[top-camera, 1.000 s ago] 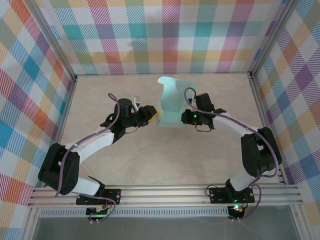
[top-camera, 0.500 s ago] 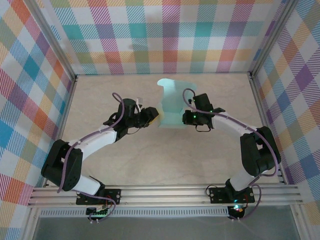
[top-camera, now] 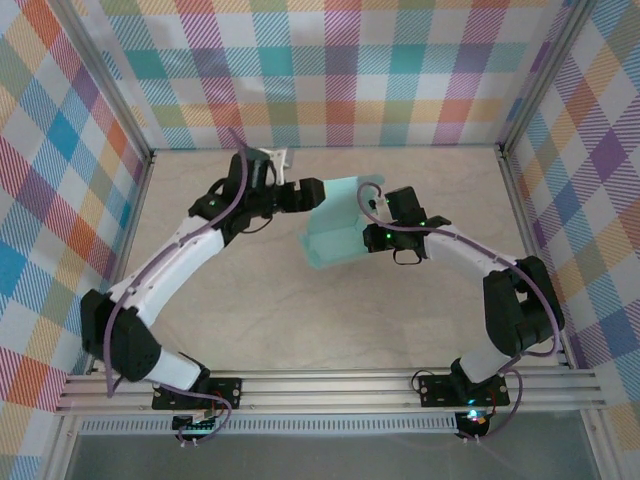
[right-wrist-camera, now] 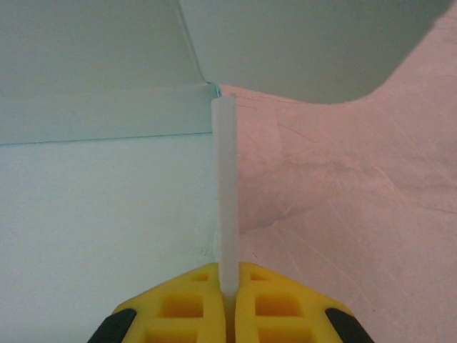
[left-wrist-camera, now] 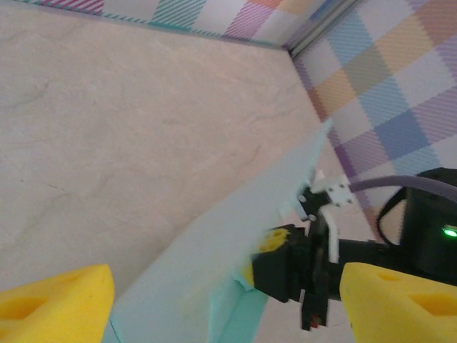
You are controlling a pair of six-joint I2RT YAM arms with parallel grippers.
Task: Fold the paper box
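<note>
The paper box is a pale mint card sheet, partly folded and tilted up off the table, mid-table. My right gripper is shut on its right edge. In the right wrist view the yellow fingers pinch a thin upright flap, with a broad panel to the left. My left gripper is at the sheet's far left corner and stands open. In the left wrist view its yellow fingertips are wide apart, with the sheet between and beyond them and the right gripper clamped on its edge.
The beige table is ringed by plaid walls with metal posts at the back corners. A metal rail with both arm bases runs along the near edge. A purple cable loops off the right arm.
The left arm swung from the sheet's left side up to its far left corner. The sheet tipped down from upright and now sits lower and wider. The right gripper kept its hold.
</note>
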